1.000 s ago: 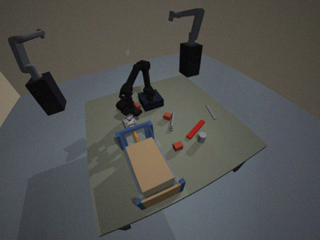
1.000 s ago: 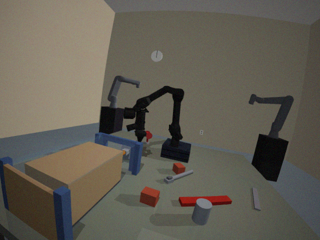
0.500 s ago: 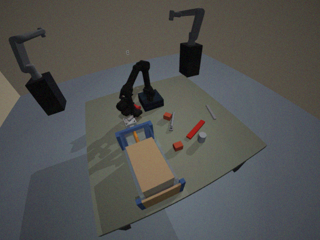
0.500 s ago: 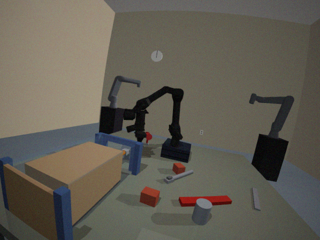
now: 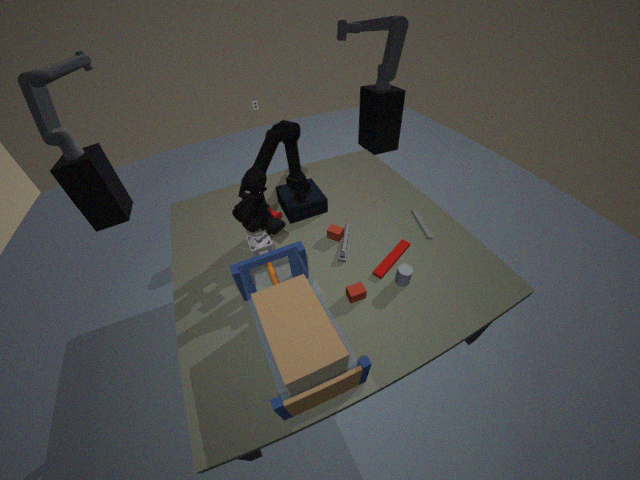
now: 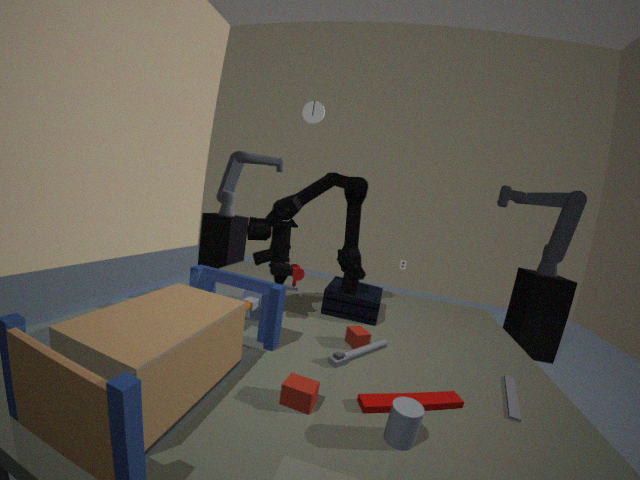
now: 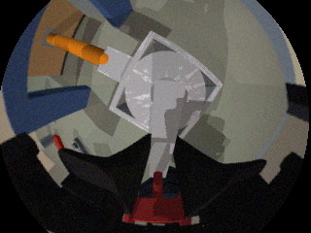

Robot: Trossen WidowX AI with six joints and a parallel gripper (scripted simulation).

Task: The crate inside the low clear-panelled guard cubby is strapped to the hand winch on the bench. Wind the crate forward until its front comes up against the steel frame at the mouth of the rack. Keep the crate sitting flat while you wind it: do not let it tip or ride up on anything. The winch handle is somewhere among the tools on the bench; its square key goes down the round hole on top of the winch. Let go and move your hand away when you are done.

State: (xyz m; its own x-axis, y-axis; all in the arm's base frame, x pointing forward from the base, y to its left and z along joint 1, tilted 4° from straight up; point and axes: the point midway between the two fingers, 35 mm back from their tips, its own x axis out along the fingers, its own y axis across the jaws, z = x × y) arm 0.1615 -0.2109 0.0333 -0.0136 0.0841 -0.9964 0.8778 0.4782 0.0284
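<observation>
The tan crate [image 5: 302, 328] [image 6: 155, 322] sits flat in the cubby, with a gap between its front and the blue frame [image 5: 268, 254] [image 6: 270, 320] at the mouth. An orange strap [image 5: 271, 273] [image 7: 78, 49] runs from the crate toward the pale square winch [image 5: 253, 245] [image 7: 141, 83]. The grey winch handle [image 7: 164, 114] reaches from over the winch's middle back between my fingers; its red part [image 6: 297, 272] [image 7: 157, 209] is between them. My gripper [image 6: 280, 280] [image 7: 162, 138] is shut on the handle. The square key and the hole are hidden under the handle.
A grey wrench-like tool [image 5: 344, 242] [image 6: 359, 353] lies beside an orange-red block [image 5: 334, 232] [image 6: 357, 336]. Another block [image 5: 356, 292] [image 6: 299, 393], a red bar [image 5: 391, 258] [image 6: 439, 400], a grey cylinder [image 5: 404, 274] [image 6: 404, 423] and a thin grey bar [image 5: 422, 224] [image 6: 511, 397] lie to the cubby's right.
</observation>
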